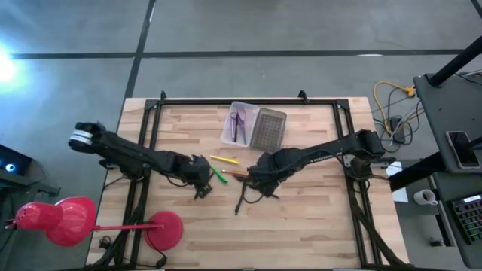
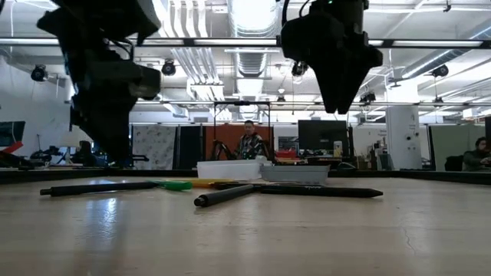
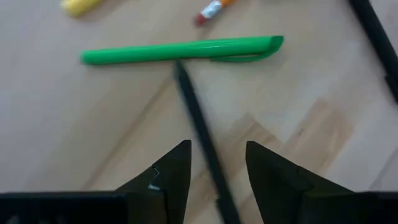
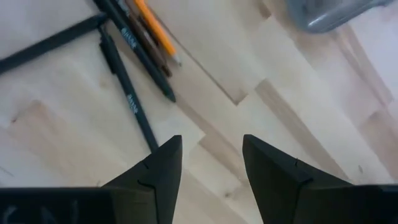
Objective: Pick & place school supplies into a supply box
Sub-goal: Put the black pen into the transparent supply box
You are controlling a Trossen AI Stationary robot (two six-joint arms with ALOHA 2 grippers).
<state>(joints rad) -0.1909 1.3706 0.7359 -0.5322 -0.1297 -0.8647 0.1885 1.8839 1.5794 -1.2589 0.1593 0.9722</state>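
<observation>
Pens and pencils lie loose on the wooden table: a yellow pen [image 1: 224, 159], a green pen [image 1: 217, 173] [image 3: 180, 51], an orange pencil [image 1: 233, 175] [image 4: 155, 28] and black pens [image 1: 241, 197] [image 4: 130, 99]. Purple-handled scissors [image 1: 238, 120] lie in the clear tray [image 1: 230, 135] at the far middle, and the grey dotted lid [image 1: 269, 128] lies beside it. My left gripper [image 3: 216, 171] is open and low over the table, one finger on each side of a black pen [image 3: 202, 134] without touching it. My right gripper [image 4: 211, 165] is open and hangs higher, over bare wood next to the black pens.
A black metal frame [image 1: 226, 102] borders the table's far and side edges. A red lamp [image 1: 68, 218] stands at the near left corner. Bare wood [image 1: 301, 226] spreads toward the near edge. In the low view, a person [image 2: 249, 142] sits in the room behind.
</observation>
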